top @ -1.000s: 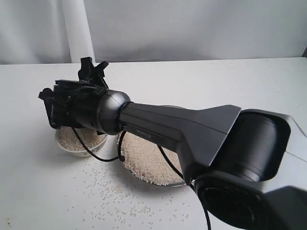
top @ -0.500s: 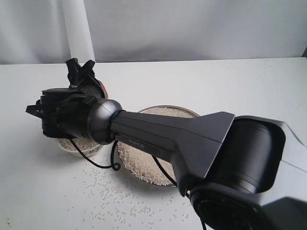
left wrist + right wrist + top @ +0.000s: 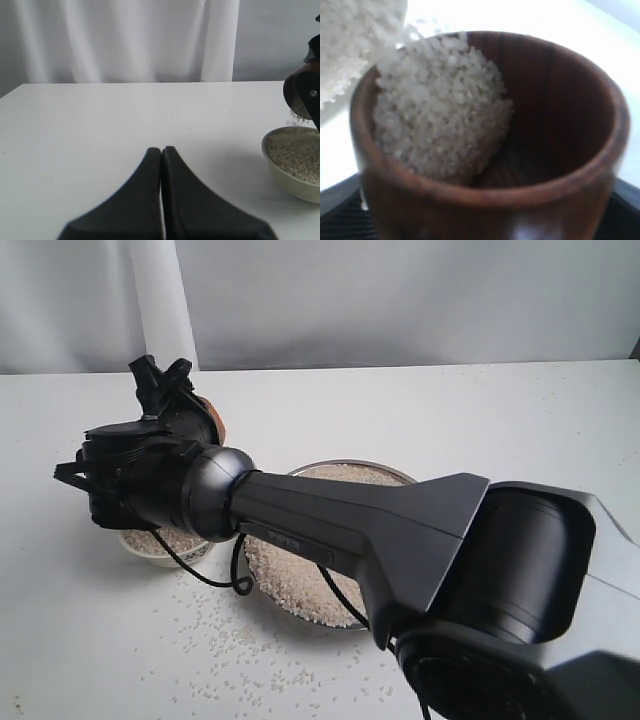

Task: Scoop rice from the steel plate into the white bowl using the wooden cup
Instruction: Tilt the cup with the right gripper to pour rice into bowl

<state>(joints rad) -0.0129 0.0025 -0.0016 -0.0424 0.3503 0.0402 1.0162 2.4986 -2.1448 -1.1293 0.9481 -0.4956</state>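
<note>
My right gripper [image 3: 176, 400] reaches across to the left, shut on the wooden cup [image 3: 211, 421], and holds it tilted above the white bowl [image 3: 158, 546]. The right wrist view is filled by the wooden cup [image 3: 560, 125], with rice [image 3: 440, 110] sliding toward its lowered rim. In the left wrist view rice grains [image 3: 294, 118] fall from the cup [image 3: 298, 93] into the white bowl [image 3: 280, 172], which holds rice. The steel plate [image 3: 352, 465] lies right of the bowl, heaped with rice [image 3: 295, 580] and partly hidden by the arm. My left gripper [image 3: 161, 150] hovers shut and empty over bare table.
Loose grains [image 3: 230, 650] are scattered on the white table in front of the bowl and plate. The right arm's dark body [image 3: 400, 530] covers the middle of the exterior view. A white curtain [image 3: 120, 40] hangs behind the table.
The right arm has shifted left and its wrist has rolled, tipping the wooden cup over the white bowl so rice pours out. The left gripper has not visibly moved.
</note>
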